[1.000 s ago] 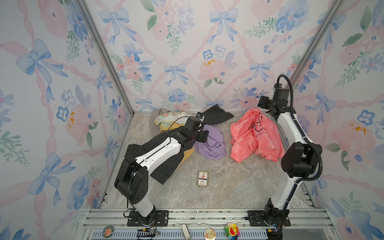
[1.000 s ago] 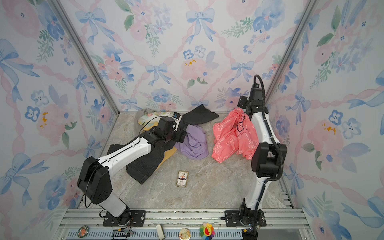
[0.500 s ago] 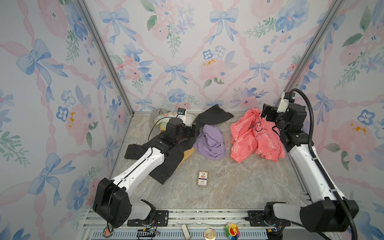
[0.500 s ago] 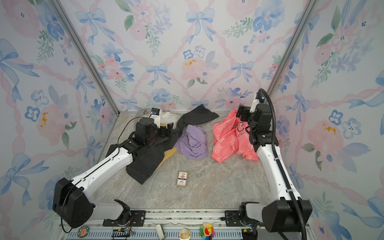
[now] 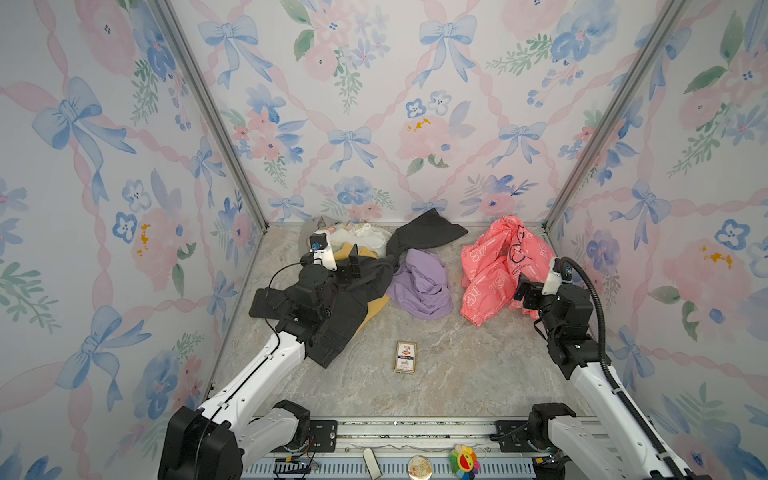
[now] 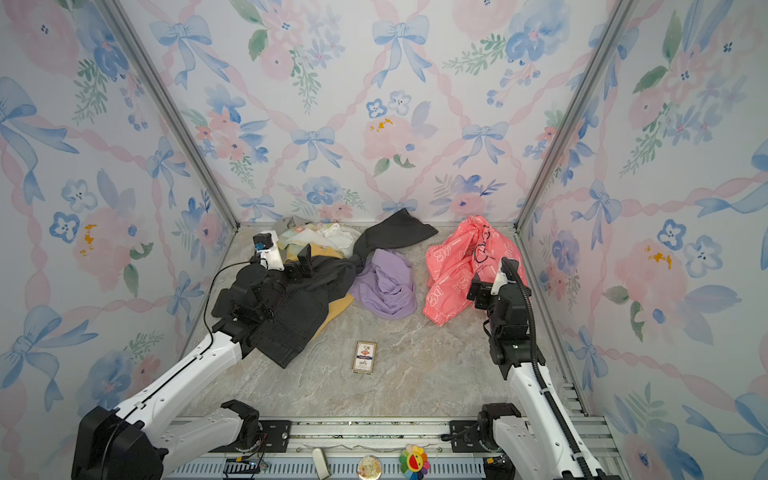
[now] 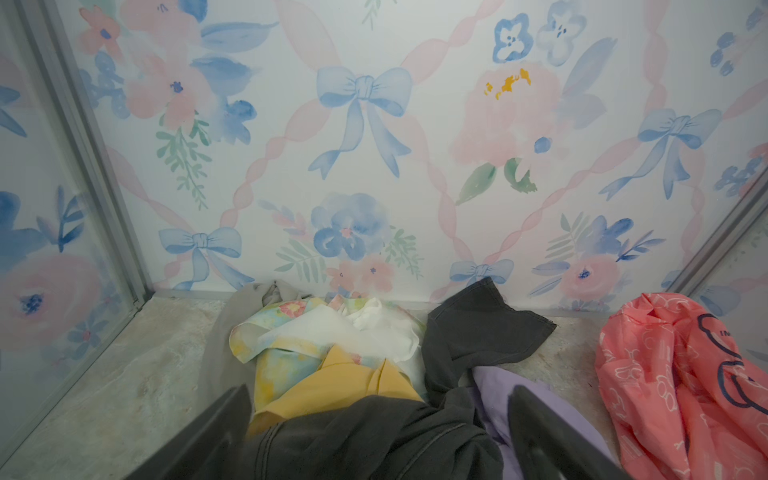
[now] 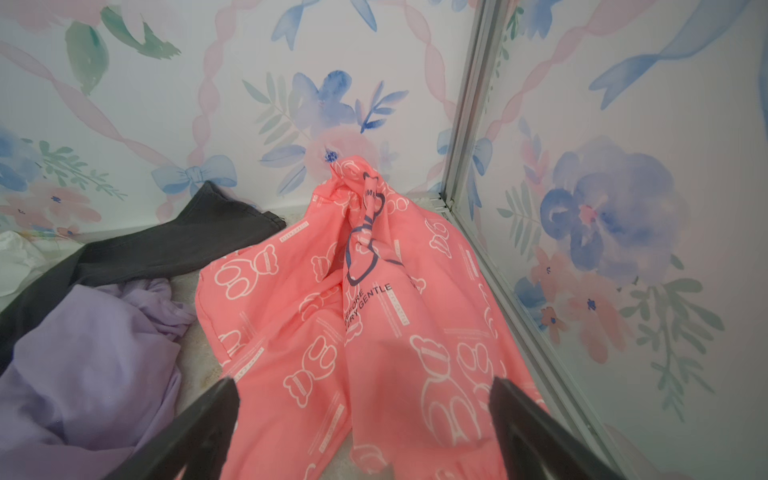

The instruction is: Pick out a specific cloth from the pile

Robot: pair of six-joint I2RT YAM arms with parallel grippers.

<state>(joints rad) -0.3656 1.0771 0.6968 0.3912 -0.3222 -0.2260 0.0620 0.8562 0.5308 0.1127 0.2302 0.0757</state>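
Item, the cloth (image 5: 494,270): coral-pink, white bear outlines, dark blue graphic with lettering. It lies crumpled on the table (image 5: 457,374) in the back right corner, apart from the pile (image 5: 374,239), with a strip of bare table between it and the lilac cloth (image 5: 422,286). Item, my right claw (image 8: 363,386): jaws wide, holding nothing, moving in the air well above the table. Item, my left claw (image 7: 380,397): jaws wide, empty, over the dark grey jeans (image 5: 345,328). Pile, further: mustard-yellow cloth (image 7: 332,382), pastel-patterned cloth (image 7: 282,361), white cloth (image 7: 357,332), heaped by the back wall. Sundry: small card pack (image 5: 405,356), flat on the table, apart from the garments.
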